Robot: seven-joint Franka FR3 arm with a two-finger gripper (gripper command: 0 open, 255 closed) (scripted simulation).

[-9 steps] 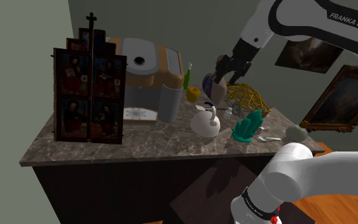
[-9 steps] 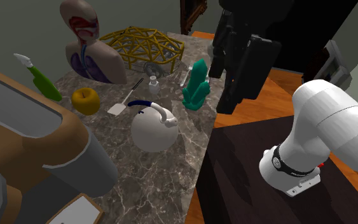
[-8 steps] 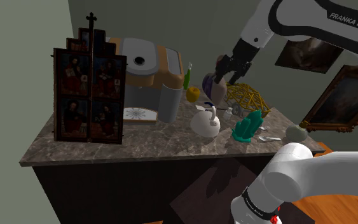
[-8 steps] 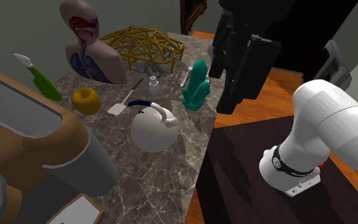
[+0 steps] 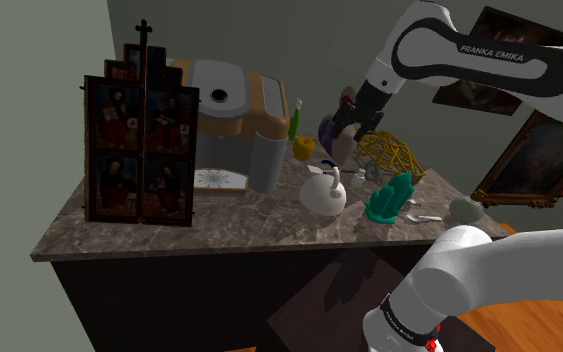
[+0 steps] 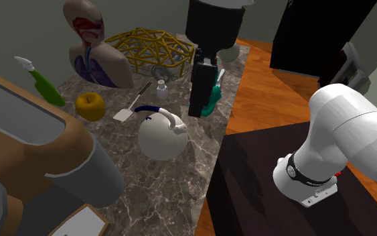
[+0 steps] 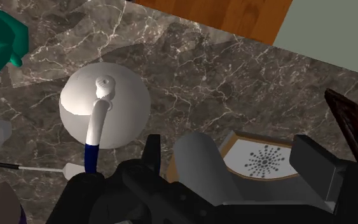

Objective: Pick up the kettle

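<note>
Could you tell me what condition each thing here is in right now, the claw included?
Gripper: open, holding nothing, above the marble counter.
Kettle: upright on the counter, untouched, handle arched over its top.
Green spray bottle: standing upright.
Icon panel: standing, wings folded open.

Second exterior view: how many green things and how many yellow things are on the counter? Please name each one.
Green: 2, bottle and crystal.
Yellow: 2, apple and wire cage.
Total: 4.
</note>
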